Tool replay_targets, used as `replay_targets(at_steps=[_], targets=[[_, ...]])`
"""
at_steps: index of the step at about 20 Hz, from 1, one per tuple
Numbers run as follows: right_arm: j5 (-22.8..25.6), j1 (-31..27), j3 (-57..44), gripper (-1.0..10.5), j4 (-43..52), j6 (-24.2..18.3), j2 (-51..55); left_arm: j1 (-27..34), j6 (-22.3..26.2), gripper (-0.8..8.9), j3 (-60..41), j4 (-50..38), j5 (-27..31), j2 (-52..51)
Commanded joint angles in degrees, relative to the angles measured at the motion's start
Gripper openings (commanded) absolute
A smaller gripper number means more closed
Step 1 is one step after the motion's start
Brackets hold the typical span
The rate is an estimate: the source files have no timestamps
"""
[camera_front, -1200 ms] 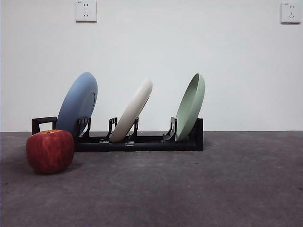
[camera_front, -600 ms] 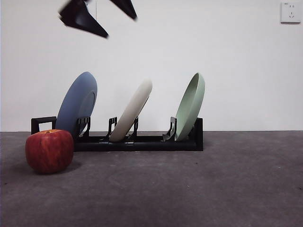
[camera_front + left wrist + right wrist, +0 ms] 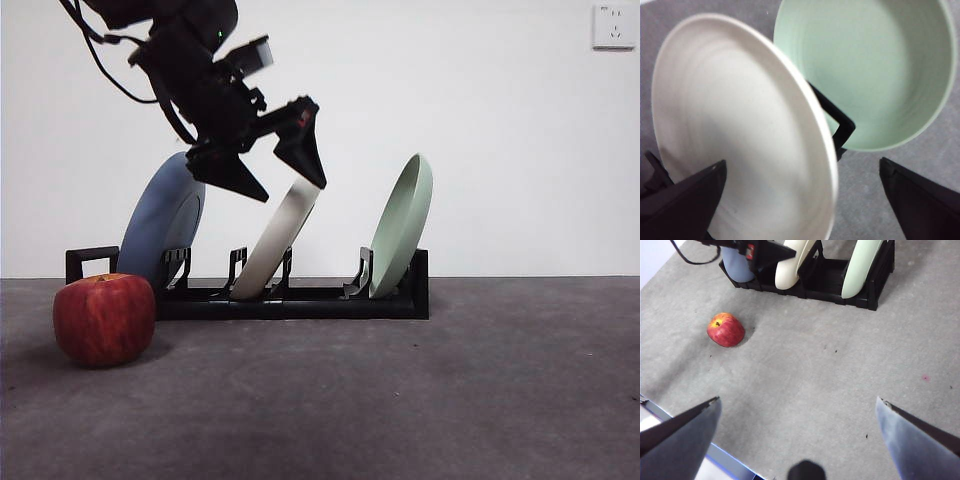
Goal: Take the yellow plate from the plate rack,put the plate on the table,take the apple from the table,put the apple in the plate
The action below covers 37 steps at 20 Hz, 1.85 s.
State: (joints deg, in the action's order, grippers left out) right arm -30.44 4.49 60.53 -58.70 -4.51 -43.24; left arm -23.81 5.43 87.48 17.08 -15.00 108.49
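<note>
Half a second ago only black jaw tips showed at the top of the front view; now the left gripper [image 3: 283, 178] has dropped to the top rim of the yellow plate [image 3: 281, 238], its two jaws spread wide, one on each side of the rim, gripping nothing. From the left wrist, the yellow plate [image 3: 740, 135] fills the space between the spread jaws. It leans in the middle slot of the plate rack [image 3: 300, 298], one of three plates there: a blue plate [image 3: 160, 220] at the handle end, a pale green plate [image 3: 403, 225] at the other. One apple [image 3: 105, 318] sits on the table [image 3: 400, 400] just before the rack's handle. The right gripper [image 3: 797, 410] hangs high above the table, jaws apart and empty.
</note>
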Motion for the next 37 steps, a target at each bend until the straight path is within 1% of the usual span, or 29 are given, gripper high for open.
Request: replay_targets(at_steps=[1, 6, 7, 9, 12, 13, 15, 16, 18, 21, 23, 27, 33, 35, 37], targets=[[-0.22, 0.0, 0.09, 6.0, 0.31, -0.17, -0.33, -0.17, 0.81, 5.91, 0.17, -0.76, 0.04, 1.51], [-0.22, 0.0, 0.09, 6.0, 0.22, -0.17, -1.27, -0.63, 0.76, 2.19, 0.17, 0.0, -0.66, 2.01], [-0.22, 0.0, 0.09, 6.0, 0.26, -0.2, -1.46, -0.63, 0.76, 1.68, 0.17, 0.13, -1.57, 2.01], [-0.24, 0.0, 0.09, 6.0, 0.13, -0.2, -1.62, -0.61, 0.76, 1.16, 0.17, 0.5, -3.54, 2.01], [-0.22, 0.0, 0.09, 6.0, 0.15, -0.2, -1.62, -0.61, 0.76, 1.16, 0.17, 1.07, -6.45, 2.01], [-0.22, 0.0, 0.09, 6.0, 0.15, -0.2, -1.62, -0.61, 0.74, 1.09, 0.17, 1.29, -6.45, 2.01], [-0.22, 0.0, 0.09, 6.0, 0.15, -0.2, -1.62, -0.61, 0.52, 0.11, 0.17, 1.64, -6.45, 1.99], [-0.22, 0.0, 0.09, 6.0, 0.15, -0.2, -1.62, -0.61, -0.02, -0.08, 0.17, 1.73, -6.47, 1.99], [-0.22, 0.0, 0.09, 6.0, 0.15, -0.2, -1.62, -0.61, -0.9, -0.08, 0.17, 1.73, -7.19, 1.99], [-0.22, 0.0, 0.09, 6.0, 0.15, -0.2, -1.62, -0.48, -1.38, -0.08, 0.28, 1.86, -10.78, 1.73], [-0.22, 0.0, 0.09, 6.0, 0.15, -0.2, -1.62, -0.46, -2.27, -0.08, 0.98, 2.99, -10.91, 1.33], [-0.22, 0.0, 0.09, 6.0, 0.2, -0.2, -1.62, -0.44, -2.23, -0.08, 5.57, 8.61, -10.93, 0.24], [-0.22, 0.0, 0.09, 6.0, 0.2, -0.22, -1.62, -0.46, -1.97, -0.08, 15.58, 18.21, -10.91, -3.85], [-0.22, 0.0, 0.09, 6.0, 0.2, -0.22, -1.62, -0.68, 0.22, -0.08, 18.05, 23.41, -10.86, -6.51], [-0.22, 0.0, 0.09, 6.0, 0.17, -0.22, -1.62, -2.32, 4.79, -0.08, 19.12, 29.99, -9.77, -10.16]])
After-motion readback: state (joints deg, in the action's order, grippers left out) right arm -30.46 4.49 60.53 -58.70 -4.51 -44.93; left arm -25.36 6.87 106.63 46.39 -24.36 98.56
